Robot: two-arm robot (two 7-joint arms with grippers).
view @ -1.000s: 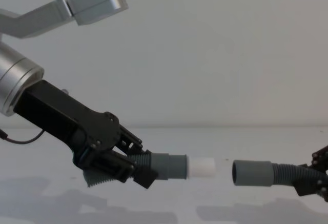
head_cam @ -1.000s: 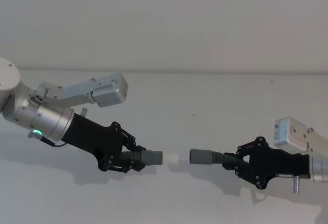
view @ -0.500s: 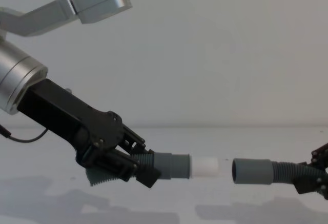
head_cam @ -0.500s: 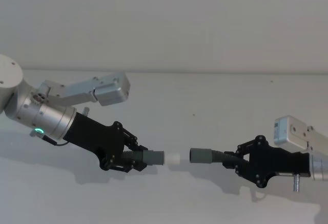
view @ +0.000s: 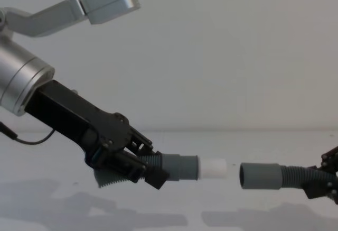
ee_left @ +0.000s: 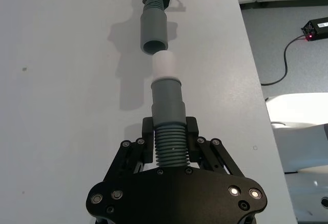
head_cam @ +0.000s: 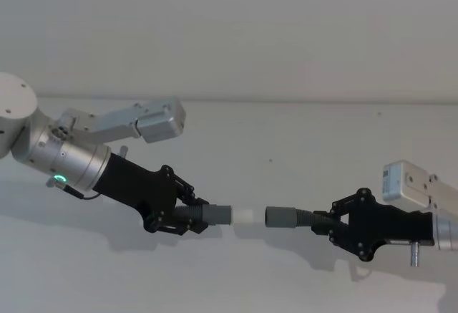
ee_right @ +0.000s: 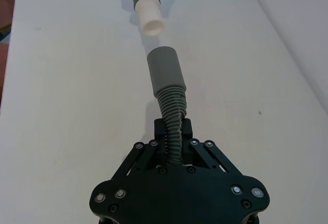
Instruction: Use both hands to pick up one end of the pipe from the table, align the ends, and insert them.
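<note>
So the left gripper is clamping its fingers on the ribbed part of the white-tipped hose piece, and the right gripper is gripping the socket hose piece likewise. Both are hanging above the bench, ends facing, just apart.

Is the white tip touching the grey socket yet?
Apart. The chest view, seen side on, shows a plain gap between the white tip and the grey socket.
</note>
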